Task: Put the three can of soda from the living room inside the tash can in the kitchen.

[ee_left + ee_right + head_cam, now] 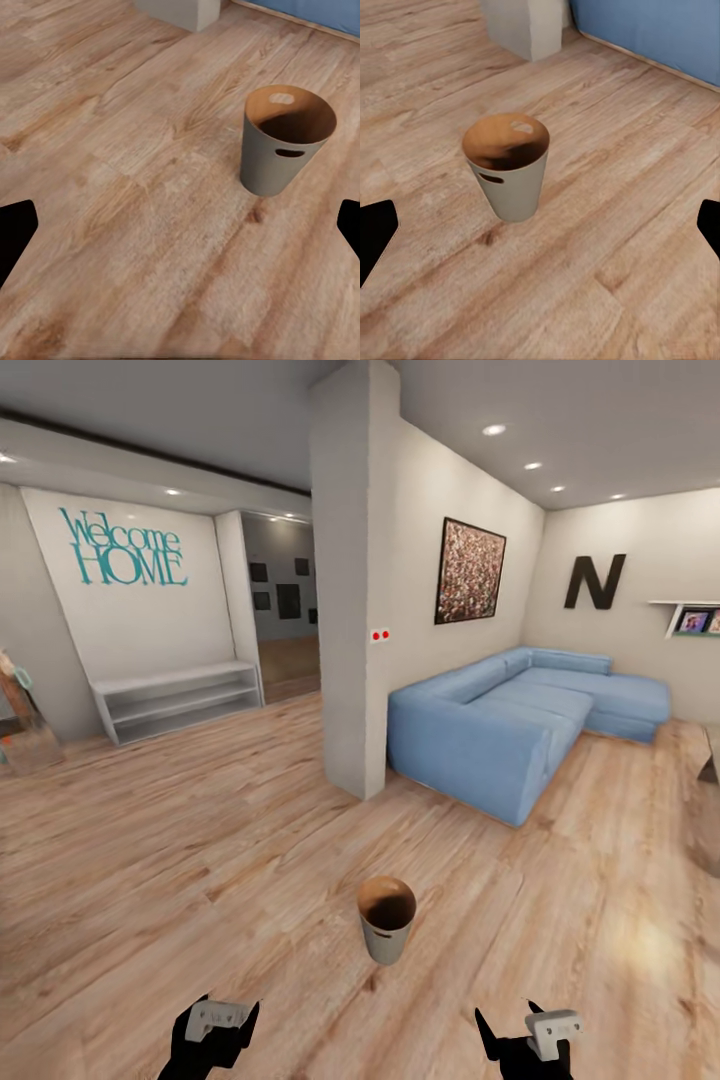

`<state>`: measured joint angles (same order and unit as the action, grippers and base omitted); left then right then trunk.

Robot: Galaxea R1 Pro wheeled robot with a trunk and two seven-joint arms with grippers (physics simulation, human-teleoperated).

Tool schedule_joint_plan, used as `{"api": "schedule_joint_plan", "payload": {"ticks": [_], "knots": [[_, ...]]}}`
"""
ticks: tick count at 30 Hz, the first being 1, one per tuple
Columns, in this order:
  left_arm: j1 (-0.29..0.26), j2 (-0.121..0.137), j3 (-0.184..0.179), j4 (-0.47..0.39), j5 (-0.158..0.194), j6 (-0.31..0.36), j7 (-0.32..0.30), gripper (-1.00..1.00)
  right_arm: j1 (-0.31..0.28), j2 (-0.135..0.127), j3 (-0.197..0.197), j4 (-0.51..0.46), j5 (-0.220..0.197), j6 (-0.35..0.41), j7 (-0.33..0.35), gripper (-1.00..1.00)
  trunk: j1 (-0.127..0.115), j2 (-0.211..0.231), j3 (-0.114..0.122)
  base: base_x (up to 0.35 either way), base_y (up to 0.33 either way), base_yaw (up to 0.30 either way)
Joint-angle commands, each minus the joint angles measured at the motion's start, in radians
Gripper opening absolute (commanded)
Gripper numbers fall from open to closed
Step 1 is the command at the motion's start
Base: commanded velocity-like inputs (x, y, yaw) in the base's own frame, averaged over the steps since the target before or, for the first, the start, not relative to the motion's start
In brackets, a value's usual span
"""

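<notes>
While the head view takes in the living room, wood floor first: it runs from the white pillar and blue sofa down to both arms. Sofa sits right of the pillar, against the back wall. Low white shelf stands far left under the "Welcome HOME" lettering.

Bin stands upright on the bare floor, ahead of the arms and between them, a bit nearer the right side. Grey outside, brown inside, nothing visible in it. Well apart from both sets of fingers, no contact.

Left gripper: black fingers spread wide, nothing held. Right gripper: same, wide open and empty. In both wrist views the fingertips sit at the frame edges, the bin beyond them.
</notes>
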<state>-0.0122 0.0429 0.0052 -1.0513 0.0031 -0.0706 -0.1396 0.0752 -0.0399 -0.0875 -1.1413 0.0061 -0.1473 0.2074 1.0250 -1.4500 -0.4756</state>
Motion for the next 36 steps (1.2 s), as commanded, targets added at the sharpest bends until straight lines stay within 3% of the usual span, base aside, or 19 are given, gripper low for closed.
{"api": "schedule_joint_plan", "payload": {"ticks": [1, 21, 36], "knots": [[0.0, 0.0, 0.0, 0.0, -0.001, 0.0, 0.0, 1.0, 0.0, 0.0, 0.0, 0.0, 0.0, 0.0, 0.0, 1.0, 0.0, 0.0, 0.0, 0.0, 0.0, 0.242], [0.0, 0.0, 0.0, 0.001, -0.006, 0.0, 0.0, 1.0, 0.0, 0.0, 0.002, 0.015, 0.001, -0.001, 0.001, 1.0, 0.0, 0.0, 0.0, 0.002, 0.0, 0.212], [0.0, 0.0, -0.001, 0.001, -0.005, 0.0, 0.0, 1.0, 0.0, 0.0, 0.002, 0.015, 0.001, -0.002, 0.001, 1.0, 0.0, 0.0, 0.0, 0.276, 0.0, 0.01]]}}
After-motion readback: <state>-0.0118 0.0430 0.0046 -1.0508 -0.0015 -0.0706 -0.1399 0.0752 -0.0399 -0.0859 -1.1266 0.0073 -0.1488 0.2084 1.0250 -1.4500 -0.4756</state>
